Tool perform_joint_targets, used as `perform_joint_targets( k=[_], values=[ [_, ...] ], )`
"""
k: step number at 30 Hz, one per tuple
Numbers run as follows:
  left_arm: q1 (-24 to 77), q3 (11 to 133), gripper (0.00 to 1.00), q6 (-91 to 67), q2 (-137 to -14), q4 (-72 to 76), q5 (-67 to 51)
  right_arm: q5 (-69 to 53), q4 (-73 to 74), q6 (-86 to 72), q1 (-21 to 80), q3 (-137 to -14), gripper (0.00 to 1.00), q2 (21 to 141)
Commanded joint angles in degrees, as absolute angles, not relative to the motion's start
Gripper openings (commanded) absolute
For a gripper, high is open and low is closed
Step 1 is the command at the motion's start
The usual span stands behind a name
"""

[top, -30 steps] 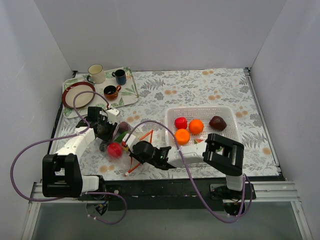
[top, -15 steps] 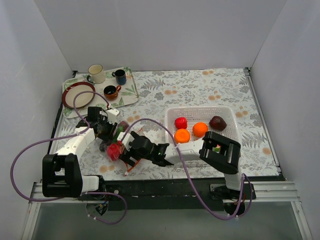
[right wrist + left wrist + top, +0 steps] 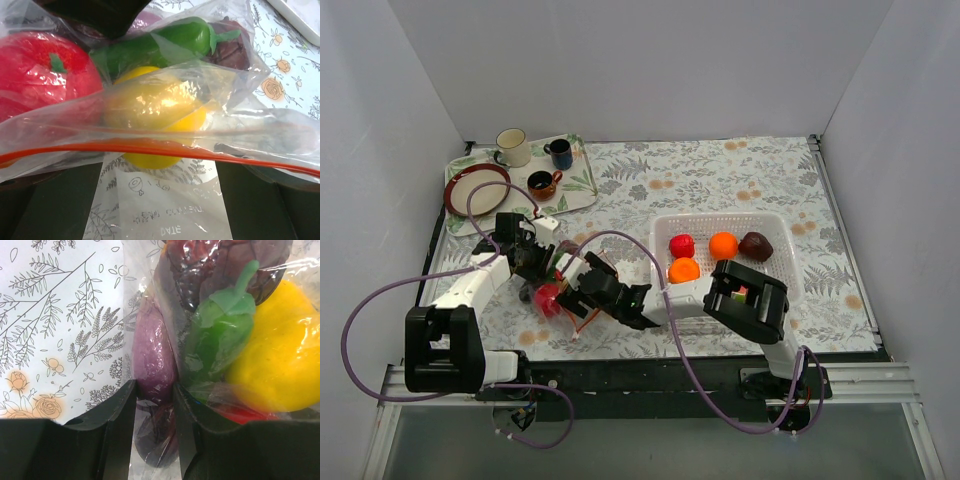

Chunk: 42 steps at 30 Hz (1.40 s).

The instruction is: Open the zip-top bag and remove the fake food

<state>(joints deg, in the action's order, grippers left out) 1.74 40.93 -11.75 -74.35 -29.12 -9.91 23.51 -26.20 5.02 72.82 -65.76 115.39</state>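
left gripper (image 3: 152, 390) clamped | right gripper (image 3: 157, 167) spread wide | both arms low

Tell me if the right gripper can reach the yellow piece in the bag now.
Probably not yet: the yellow piece lies straight ahead of the right gripper, but the zip-top bag's film and orange zipper strip stretch across it.

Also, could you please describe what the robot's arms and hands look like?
The left arm and right arm have white links with boxy black joints. A purple cable loops along each. The left hand and right hand are black, two-fingered.
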Motion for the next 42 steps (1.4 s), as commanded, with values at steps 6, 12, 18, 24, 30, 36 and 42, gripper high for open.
perform_joint_targets(
  k=[6, 12, 18, 24, 30, 36, 42],
  values=[
    [2.0, 40.0, 0.23, -11.6, -79.5, -32.5, -10.5, 18.3, -32.5, 3.3, 71.7, -71.0, 0.90, 119.0],
    [1.9, 40.4, 0.21, -11.7, -79.2, -32.7, -9.8, 11.6, -31.3, -1.0, 70.6, -67.9, 0.33, 117.2],
    [0.4, 45.4, 0.00, -13.2, -77.4, -35.9, -10.1, 9.8, -30.6, -2.8, 70.6, -58.9, 0.01, 107.6],
    [0.2, 55.1, 0.00, -15.5, -74.7, -41.8, -10.6, 4.7, -25.8, -5.8, 70.8, -52.0, 0.01, 97.3],
    [0.2, 59.5, 0.00, -16.7, -72.6, -46.8, -14.7, 4.0, -24.9, -9.0, 71.9, -43.3, 0.03, 85.3],
    [0.1, 50.4, 0.23, -15.6, -72.4, -40.4, -12.3, 4.5, -24.9, -11.1, 71.8, -39.5, 0.02, 82.1],
    [0.1, 48.4, 0.43, -14.9, -77.6, -32.8, -9.7, 4.0, -20.8, -10.7, 73.9, -41.7, 0.01, 80.7]
  ],
)
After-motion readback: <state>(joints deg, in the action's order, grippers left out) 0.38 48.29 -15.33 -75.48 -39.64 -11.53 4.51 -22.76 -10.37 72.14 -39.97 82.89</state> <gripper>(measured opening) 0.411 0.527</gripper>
